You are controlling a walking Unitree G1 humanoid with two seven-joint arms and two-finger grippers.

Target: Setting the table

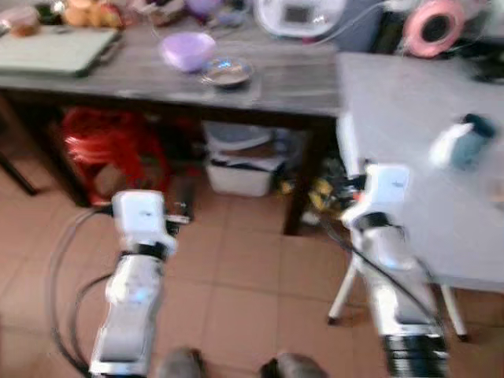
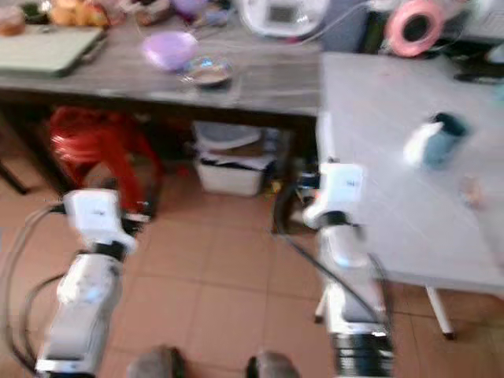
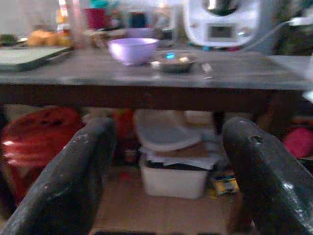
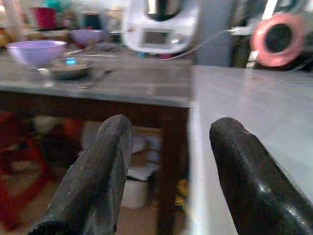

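A purple bowl [image 1: 187, 49] and a shallow metal dish [image 1: 227, 72] stand side by side on a dark wooden table [image 1: 299, 90] ahead of me. A grey table [image 1: 409, 150] adjoins it on the right and carries a blurred white and teal object [image 1: 465, 142]. My left arm [image 1: 134, 283] and right arm [image 1: 390, 260] are held forward, a little above table height over the tiled floor, short of both tables. In the left wrist view my left gripper [image 3: 168, 129] is open and empty. My right gripper [image 4: 173, 125] is open too, level with the grey table's near corner.
A white kitchen appliance [image 1: 299, 16] and a pink ring-shaped object [image 1: 435, 25] stand at the back. A pale green board [image 1: 51, 49] lies at the wooden table's left. Underneath are red stools [image 1: 110, 146] and a white box [image 1: 240, 173]. The picture is blurred.
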